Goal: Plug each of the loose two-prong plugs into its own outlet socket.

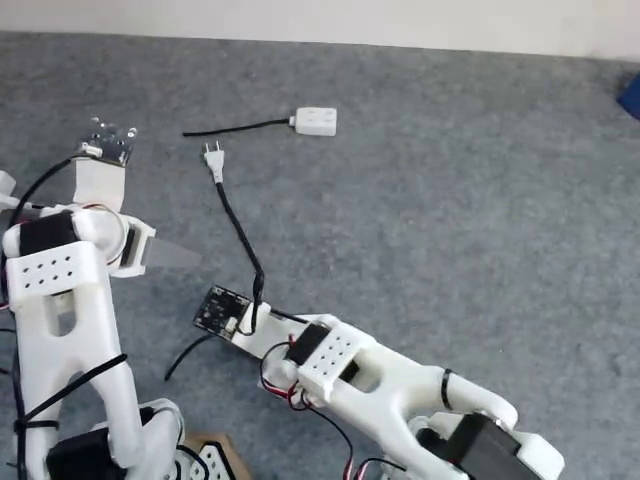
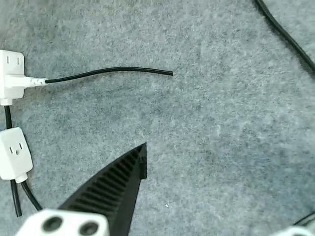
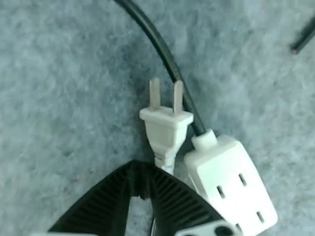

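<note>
I've got R claw (image 3: 142, 186) pinched shut beside tail of white plug (image 3: 166, 129), prongs pointing away, socket block (image 3: 229, 182) right beside it, while L claw (image 1: 165, 253) hangs spread wide over carpet (image 2: 221, 123).

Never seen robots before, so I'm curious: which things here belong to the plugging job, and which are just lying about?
Job: loose plug; white outlet; second plug, lying by the right fingers; outlet block beside it.
Lying about: brown scrap; grey mat underneath.
</note>
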`<act>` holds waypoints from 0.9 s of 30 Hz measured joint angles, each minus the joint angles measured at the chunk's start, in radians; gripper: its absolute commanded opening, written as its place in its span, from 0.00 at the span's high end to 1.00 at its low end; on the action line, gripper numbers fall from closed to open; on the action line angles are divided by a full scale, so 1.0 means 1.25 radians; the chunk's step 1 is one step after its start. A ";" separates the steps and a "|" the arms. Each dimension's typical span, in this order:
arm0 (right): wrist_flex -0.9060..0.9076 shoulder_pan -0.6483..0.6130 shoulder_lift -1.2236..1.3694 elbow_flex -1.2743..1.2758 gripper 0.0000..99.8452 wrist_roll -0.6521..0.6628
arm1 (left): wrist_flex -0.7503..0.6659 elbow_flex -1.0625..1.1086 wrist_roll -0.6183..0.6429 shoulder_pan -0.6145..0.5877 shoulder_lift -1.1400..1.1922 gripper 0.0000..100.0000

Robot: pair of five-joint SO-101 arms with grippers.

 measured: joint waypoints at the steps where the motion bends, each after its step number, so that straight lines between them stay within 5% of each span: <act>1: -0.004 -0.002 0.009 -0.001 0.99 0.000 | 0.000 0.000 0.000 -0.002 0.000 0.47; 9: -0.006 -0.018 0.060 -0.011 0.99 0.000 | 0.000 0.000 -0.001 -0.002 0.000 0.47; 17: -0.006 -0.038 0.060 -0.010 0.81 0.000 | 0.000 0.000 -0.001 -0.002 0.000 0.47; 20: -0.006 -0.045 0.061 -0.009 0.84 0.000 | 0.000 0.000 -0.001 -0.002 0.000 0.47; 24: -0.006 -0.047 0.061 -0.009 1.00 0.000 | 0.000 0.000 -0.002 -0.002 0.000 0.47; 27: -0.006 -0.038 0.061 -0.016 0.99 0.000 | 0.000 0.000 -0.002 -0.004 0.000 0.47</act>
